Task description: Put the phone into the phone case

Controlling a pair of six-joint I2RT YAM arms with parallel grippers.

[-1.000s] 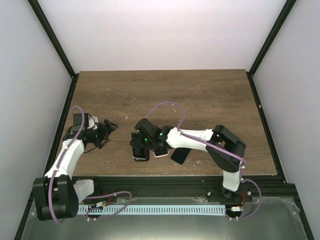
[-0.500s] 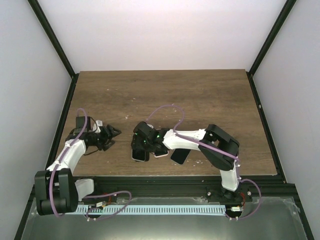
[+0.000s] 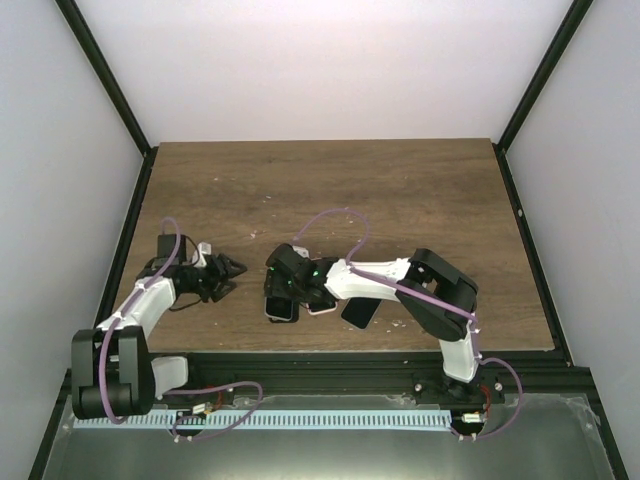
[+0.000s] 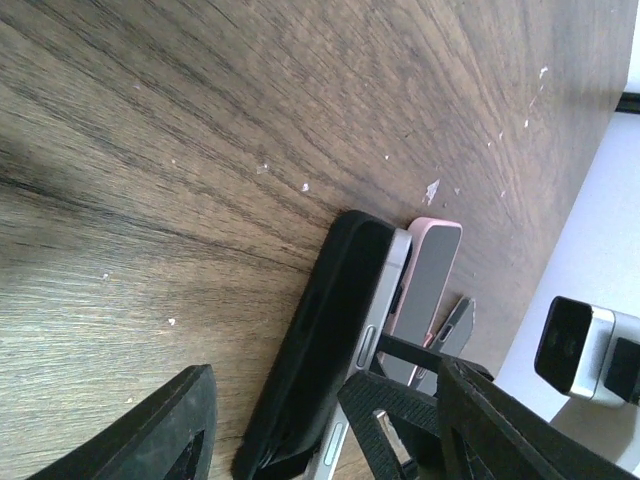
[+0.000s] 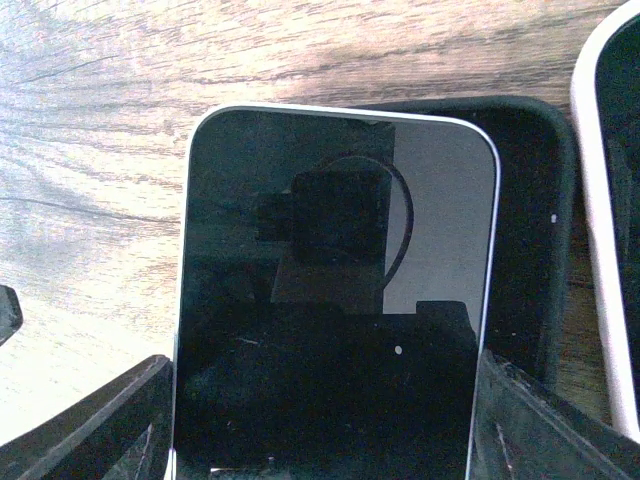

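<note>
Jaws of the right gripper [image 5: 325, 425] pinch the stiff, probably slick phone [image 5: 335, 250] by its long edges over the phone case [image 5: 530, 200]; left gripper [image 3: 228, 270] part open.

Glossy black screen, silver-white frame on the phone [image 5: 335, 250]. Matte black phone case [image 5: 535, 200]. Pale pink second phone [image 4: 432, 265], dark screen. Dark brown wood-grain table [image 3: 400, 190] with small white flecks. White arms [image 3: 375, 275], black joints, purple cables [image 3: 330, 213].
</note>
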